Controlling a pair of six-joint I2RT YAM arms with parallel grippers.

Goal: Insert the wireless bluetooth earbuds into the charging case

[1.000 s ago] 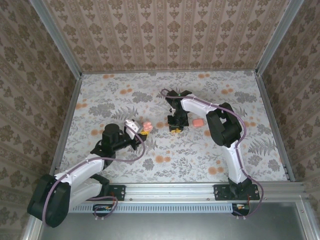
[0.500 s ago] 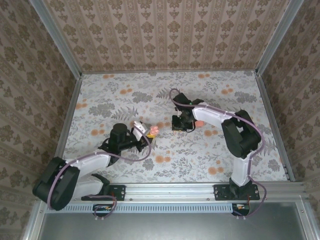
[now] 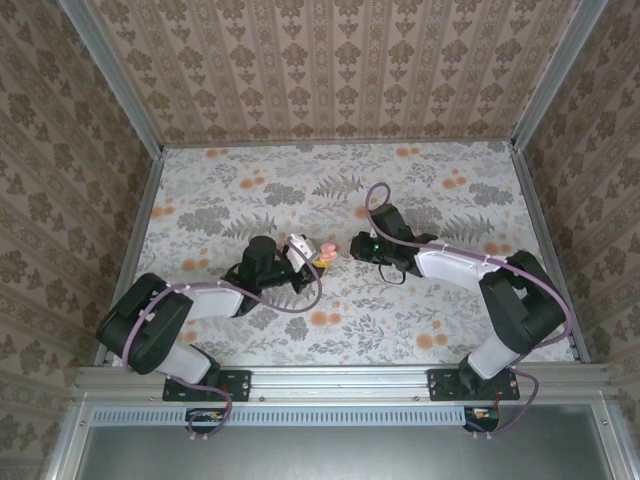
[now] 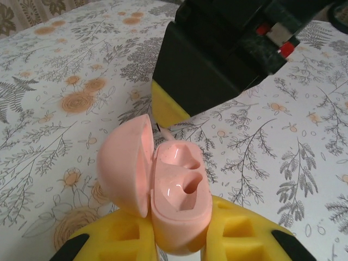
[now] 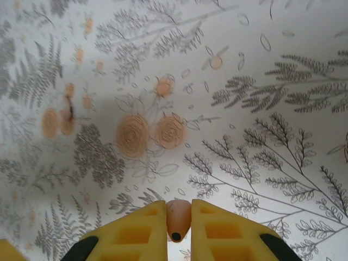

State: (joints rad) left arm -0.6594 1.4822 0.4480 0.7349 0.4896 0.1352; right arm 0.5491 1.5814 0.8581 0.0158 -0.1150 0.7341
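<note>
1. Top external view: the left gripper (image 3: 316,260) and the right gripper (image 3: 357,246) face each other tip to tip near the middle of the worktop (image 3: 250,190), well apart from all four edges.
2. The left gripper is clamped tight on the pink case (image 3: 325,254), which sticks out past its tips toward the right gripper.
3. In the left wrist view the case stands between the two yellow fingers (image 4: 239,236), gripped by its lower body.
4. The case is open. Its lid (image 4: 126,163) is swung over to the left, and two glossy wells in the base face up.
5. Just beyond the case in that view, the right gripper's black body and one yellow tip hang close above it. I cannot tell whether they touch it.
6. In the right wrist view the right gripper is pinched closed on one earbud (image 5: 178,215).
7. The earbud is a small salmon-pink nub held upright between the yellow pads, with a dark dot on its near end.
8. Below that earbud lies flowered worktop, blurred at the near side.
</note>
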